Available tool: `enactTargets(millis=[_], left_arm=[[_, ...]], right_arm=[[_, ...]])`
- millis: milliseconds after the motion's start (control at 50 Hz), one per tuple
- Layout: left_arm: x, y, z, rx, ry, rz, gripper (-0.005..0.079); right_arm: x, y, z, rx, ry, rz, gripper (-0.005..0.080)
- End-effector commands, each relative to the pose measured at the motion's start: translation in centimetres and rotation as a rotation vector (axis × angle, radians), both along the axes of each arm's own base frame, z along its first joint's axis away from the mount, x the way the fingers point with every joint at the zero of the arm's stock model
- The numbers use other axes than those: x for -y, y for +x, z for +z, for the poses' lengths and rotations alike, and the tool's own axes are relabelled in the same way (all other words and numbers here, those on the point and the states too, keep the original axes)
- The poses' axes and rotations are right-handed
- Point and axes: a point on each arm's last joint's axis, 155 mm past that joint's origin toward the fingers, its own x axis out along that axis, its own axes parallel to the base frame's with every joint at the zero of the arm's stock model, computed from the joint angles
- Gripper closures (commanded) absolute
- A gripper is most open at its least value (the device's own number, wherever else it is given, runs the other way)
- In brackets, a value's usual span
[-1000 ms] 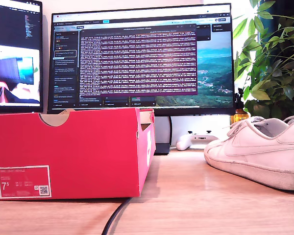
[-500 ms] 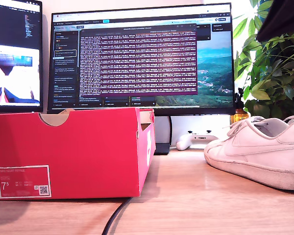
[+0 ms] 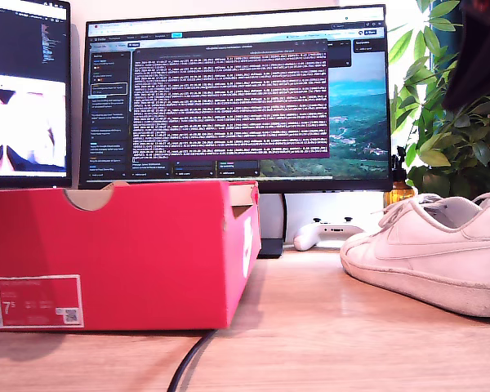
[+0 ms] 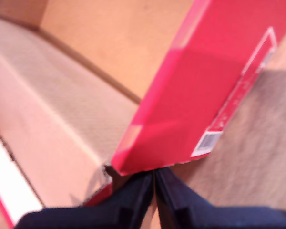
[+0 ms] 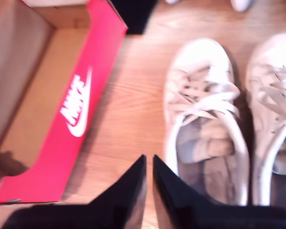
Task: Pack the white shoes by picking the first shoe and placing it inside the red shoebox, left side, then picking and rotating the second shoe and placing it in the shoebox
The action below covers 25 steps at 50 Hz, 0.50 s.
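Overhead, my second hand (fingers pressed together) hangs between shoebox and shoes.

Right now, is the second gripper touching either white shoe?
Apart. The second wrist view shows my second gripper over bare wood, beside the nearer white shoe, a visible strip of table between them.

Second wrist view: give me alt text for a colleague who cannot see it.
Two white shoes sit side by side on a wooden table, beside the open red shoebox, which shows no shoe inside. My second gripper hovers above the table between box and shoes, its dark jaws nearly together.
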Motion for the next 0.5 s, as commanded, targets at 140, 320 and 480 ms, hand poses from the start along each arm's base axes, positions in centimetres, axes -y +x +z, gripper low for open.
enactTargets(millis=[140, 320, 480], left_arm=[[0.8, -0.3, -0.2, -0.016, -0.028, -0.029, 0.0764], [0.9, -0.9, -0.7, -0.045, -0.032, -0.042, 0.0764], [0.8, -1.3, -1.1, -0.066, -0.025, -0.041, 0.0764]], right_arm=[[-1.0, 0.2, -3.3, -0.114, -0.038, 0.044, 0.0460], [-2.4, -0.6, -6.2, -0.201, -0.095, 0.112, 0.0422], [-2.1, -0.6, -8.2, -0.223, -0.211, 0.125, 0.0422]])
